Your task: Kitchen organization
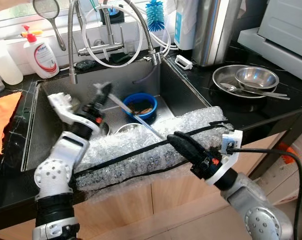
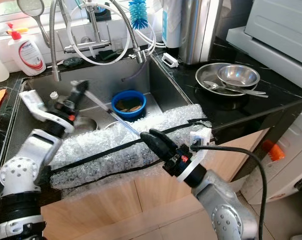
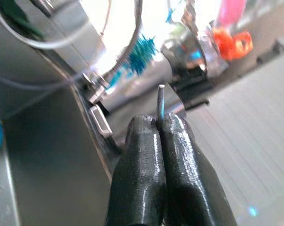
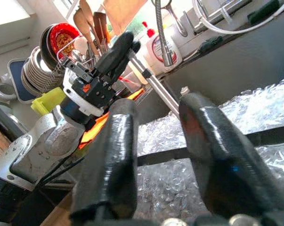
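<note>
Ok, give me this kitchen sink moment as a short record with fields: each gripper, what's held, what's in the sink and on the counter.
left gripper: shut on a thin metal utensil, raised over the sink
right gripper: open, over the bubble wrap
bubble wrap: draped along the sink's front edge, crossed by black strips
in sink: blue bowl holding something brown
right counter: steel bowl on a steel plate, with a spoon
behind sink: soap bottle, blue brush, coiled faucet hoses
</note>
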You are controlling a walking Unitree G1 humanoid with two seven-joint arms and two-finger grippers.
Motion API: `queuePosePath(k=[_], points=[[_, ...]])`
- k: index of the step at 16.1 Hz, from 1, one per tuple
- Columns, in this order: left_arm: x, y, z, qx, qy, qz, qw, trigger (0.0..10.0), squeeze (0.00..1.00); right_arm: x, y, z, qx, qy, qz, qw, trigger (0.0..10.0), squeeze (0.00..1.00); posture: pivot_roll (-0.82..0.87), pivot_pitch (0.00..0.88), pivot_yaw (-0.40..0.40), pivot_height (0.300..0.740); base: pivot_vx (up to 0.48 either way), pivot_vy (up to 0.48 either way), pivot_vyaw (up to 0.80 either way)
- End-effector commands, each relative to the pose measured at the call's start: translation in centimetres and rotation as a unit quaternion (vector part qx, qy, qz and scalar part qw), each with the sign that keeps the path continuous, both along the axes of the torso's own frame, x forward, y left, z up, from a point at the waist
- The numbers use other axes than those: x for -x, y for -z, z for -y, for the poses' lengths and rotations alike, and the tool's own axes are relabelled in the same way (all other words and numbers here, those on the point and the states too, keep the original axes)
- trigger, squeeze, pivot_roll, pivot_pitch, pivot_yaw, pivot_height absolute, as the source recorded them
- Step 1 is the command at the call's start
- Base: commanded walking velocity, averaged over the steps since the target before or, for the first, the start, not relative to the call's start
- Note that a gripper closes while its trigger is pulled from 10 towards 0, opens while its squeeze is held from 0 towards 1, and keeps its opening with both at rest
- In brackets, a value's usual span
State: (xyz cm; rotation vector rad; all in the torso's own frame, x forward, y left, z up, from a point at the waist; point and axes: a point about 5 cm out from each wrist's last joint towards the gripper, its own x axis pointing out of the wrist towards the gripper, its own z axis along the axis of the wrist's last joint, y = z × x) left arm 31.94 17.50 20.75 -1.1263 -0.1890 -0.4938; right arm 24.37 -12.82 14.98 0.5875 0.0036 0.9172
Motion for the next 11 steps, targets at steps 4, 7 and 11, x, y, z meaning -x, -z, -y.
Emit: queuePosePath(k=[4,7,11], points=[[-0.7,-0.7,-1.7,0.063,-0.057,-0.006,0.996,0.0,0.0,-0.1,-0.4,-0.1,0.0,-0.001,0.01,1.0,10.0,0.0,-0.15,0.0,0.08,0.74,0.0,0.0,0.0],[-1.2,-1.4,-4.1,0.142,-0.129,-0.012,0.981,0.0,0.0,-0.1,-0.5,-0.1,-0.002,-0.003,0.012,1.0,10.0,0.0,-0.16,0.0,0.079,0.74,0.0,0.0,0.0],[-0.9,-4.3,-6.0,-0.016,-0.288,0.029,0.957,10.0,0.0,-0.6,-1.0,0.0,0.005,0.032,0.021,0.999,10.0,0.0,-0.16,0.0,0.077,0.74,0.0,0.0,0.0]])
